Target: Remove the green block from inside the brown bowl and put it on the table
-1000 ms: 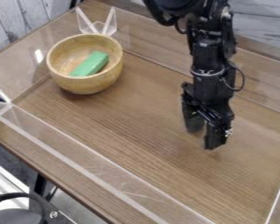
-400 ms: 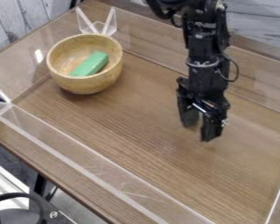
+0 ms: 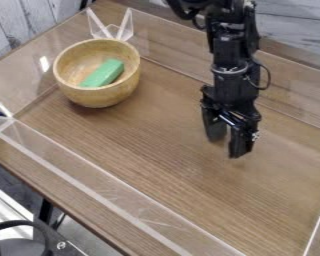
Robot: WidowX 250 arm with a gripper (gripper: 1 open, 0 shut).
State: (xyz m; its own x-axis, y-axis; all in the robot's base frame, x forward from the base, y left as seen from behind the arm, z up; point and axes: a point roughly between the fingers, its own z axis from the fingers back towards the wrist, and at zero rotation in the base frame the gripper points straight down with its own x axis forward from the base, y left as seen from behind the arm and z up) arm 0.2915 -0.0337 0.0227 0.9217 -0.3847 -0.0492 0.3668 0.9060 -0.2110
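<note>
In the one camera view, we look down across the table [image 3: 136, 175], a wood-grain top with clear raised edges. The brown bowl [image 3: 97, 73] sits near the far left corner, and the green block [image 3: 104, 72] lies slantwise on its pale inside, resting on the bottom and untouched. We judge that nothing of the task is done yet: the block has still to come out.

The gripper [image 3: 228, 138] hangs at the end of the black arm [image 3: 230, 60], well apart from the bowl, over bare wood on the right side of the table. It points nearly straight down, close above the surface, and we see its two dark fingers parted with a gap between them and nothing in that gap. We take the wide, empty jaws as readiness for a grasp from above; the steep downward pose would suit reaching over the thick bowl wall.

Set against the picture from a second ago, the gripper now stands a little further left and up in the frame, toward the bowl, and its fingers look slightly turned. The bowl and block lie exactly where they were, and the jaws are as wide as before.
</note>
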